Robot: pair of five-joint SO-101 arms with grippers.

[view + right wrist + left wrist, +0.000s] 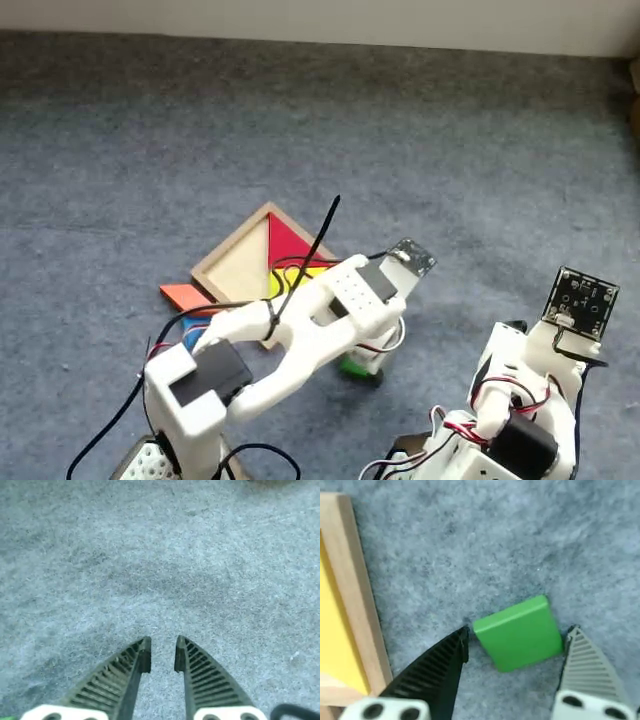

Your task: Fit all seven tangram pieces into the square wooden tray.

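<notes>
Left wrist view: my left claw (518, 631) is hanging open, straddling the green piece (517, 639), which is lying flat in its gap. The tray (362, 610) is sitting off to one side. I'm judging this the grab step. The next move is calling for a square squeeze on its edges.

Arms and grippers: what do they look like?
Both are white shells with black servo blocks. The left arm carries black and red cables; the right arm has red, white and black wires. Left gripper has one black and one grey ribbed, pointed finger.
</notes>
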